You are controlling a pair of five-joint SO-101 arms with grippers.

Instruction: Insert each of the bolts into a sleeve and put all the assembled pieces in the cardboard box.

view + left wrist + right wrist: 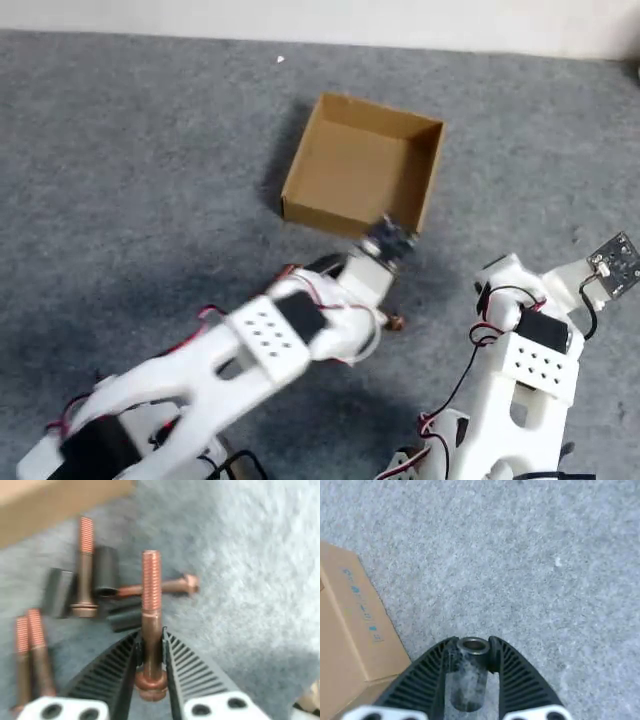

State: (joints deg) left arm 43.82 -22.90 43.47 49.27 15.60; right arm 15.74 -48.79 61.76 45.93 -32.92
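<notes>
My left gripper is shut on a copper bolt, held near its head with the threaded end pointing away from the wrist. Below it on the carpet lie more bolts and dark sleeves, loosely mixed; one bolt lies crosswise. My right gripper is shut on a dark sleeve whose open end faces outward. The cardboard box stands open on the carpet. In the high view the left arm ends just in front of the box, and one bolt shows beside it.
Grey carpet covers the whole surface. The right arm stands at the lower right, away from the box. A side wall of the box is close beside the right gripper. Two more bolts lie side by side near the left gripper's base.
</notes>
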